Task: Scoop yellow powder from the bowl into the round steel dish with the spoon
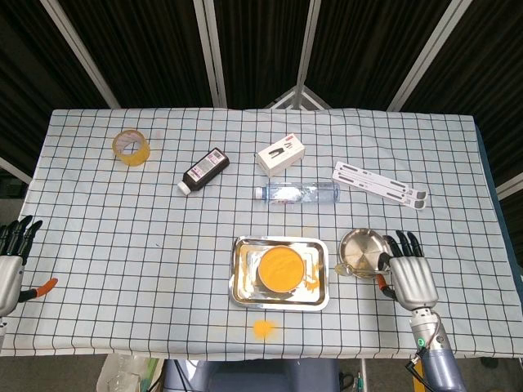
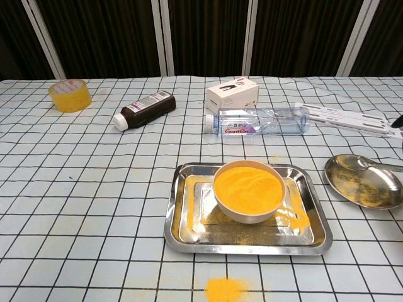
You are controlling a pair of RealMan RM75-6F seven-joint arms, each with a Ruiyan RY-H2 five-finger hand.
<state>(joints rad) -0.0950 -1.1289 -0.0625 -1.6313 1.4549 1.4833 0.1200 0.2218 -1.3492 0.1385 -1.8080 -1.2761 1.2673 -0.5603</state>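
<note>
We see the right hand (image 1: 412, 276) just beside the round steel dish (image 1: 364, 249), holding the spoon (image 1: 353, 266) by its handle, as far as the head view lets us judge; the grip itself is too small to read clearly. In the chest view the spoon's bowl lies over the dish's far-left rim, seemingly empty. The bowl (image 2: 248, 189) of yellow powder (image 2: 248, 186) sits heaped in the steel tray (image 2: 318, 228), well left of the dish. The left hand (image 1: 11, 261) hovers at the left table edge, fingers apart and holding nothing. We judge the risk is spillage: the bowl is brimful, so a steep dig could push powder over its rim, joining the spilled patch (image 2: 225, 289) on the cloth; a loose grip could also let the spoon twist on the carry
</note>
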